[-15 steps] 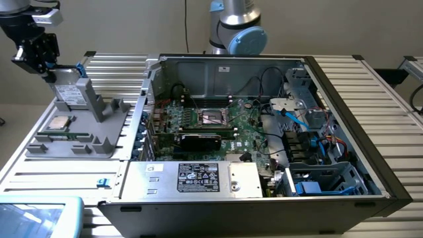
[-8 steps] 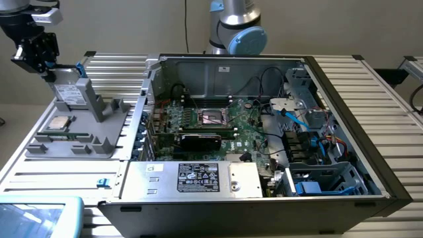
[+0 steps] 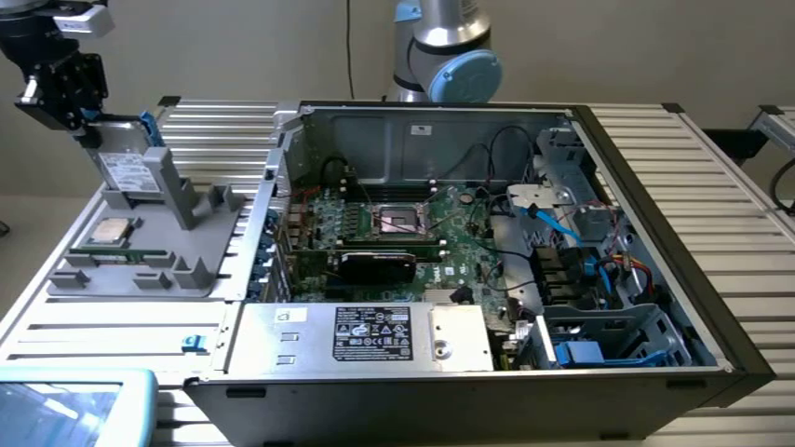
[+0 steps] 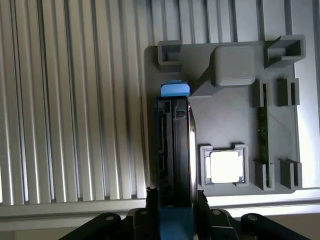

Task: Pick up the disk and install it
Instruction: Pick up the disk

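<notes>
Two weak spots stand out: the grip itself and the way out of the holder. The tool [image 4: 175,202] is closed partway, its jaws pressed on the two broad faces of the disk [image 3: 125,168] near its upper end, so it holds the drive by a narrow strip only. The disk stands on edge in a slot of the grey holder [image 3: 162,265] on the desk [image 3: 733,186], at the exterior view's left and close against the holder's slanted post [image 3: 174,186]. Whether its lower edge has left the slot I cannot tell.

A pull out of line with the slot could catch the blue carrier [image 4: 175,90] on the slot walls. The holder might then drag or tip, and the processor chip [image 4: 224,166] lying in its pocket just beside the disk could be shaken loose.

With so little of the drive between the jaws, a jolt could let it pivot or slip, since most of its weight hangs below the grip.

The open computer case [image 3: 646,214] lies well apart, toward the exterior view's right. Its drive cage [image 3: 621,326] is at the near corner, where another blue-fronted drive [image 3: 580,355] sits among blue cables [image 3: 559,223]. A disk arriving tilted would probably jam on the cage or snag a cable.
</notes>
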Controlling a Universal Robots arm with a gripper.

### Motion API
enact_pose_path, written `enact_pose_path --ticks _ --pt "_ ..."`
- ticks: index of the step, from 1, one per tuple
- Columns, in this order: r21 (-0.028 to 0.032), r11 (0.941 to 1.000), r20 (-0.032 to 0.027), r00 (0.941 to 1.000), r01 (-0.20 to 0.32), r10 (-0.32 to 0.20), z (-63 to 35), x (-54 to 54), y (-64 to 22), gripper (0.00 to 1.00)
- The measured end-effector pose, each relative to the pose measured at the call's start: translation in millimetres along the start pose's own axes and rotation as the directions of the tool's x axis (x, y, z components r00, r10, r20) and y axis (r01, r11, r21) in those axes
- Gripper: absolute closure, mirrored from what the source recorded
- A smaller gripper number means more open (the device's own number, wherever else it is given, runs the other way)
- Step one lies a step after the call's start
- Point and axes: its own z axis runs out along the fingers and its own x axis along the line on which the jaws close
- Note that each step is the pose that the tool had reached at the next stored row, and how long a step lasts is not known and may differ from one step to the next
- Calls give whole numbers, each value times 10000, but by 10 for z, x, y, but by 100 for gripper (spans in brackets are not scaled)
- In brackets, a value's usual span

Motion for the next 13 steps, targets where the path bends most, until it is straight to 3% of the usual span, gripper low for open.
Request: enact_pose_path --ticks 13 --pt "-1 10000 0 10000 0 0 -81 3 39 62"
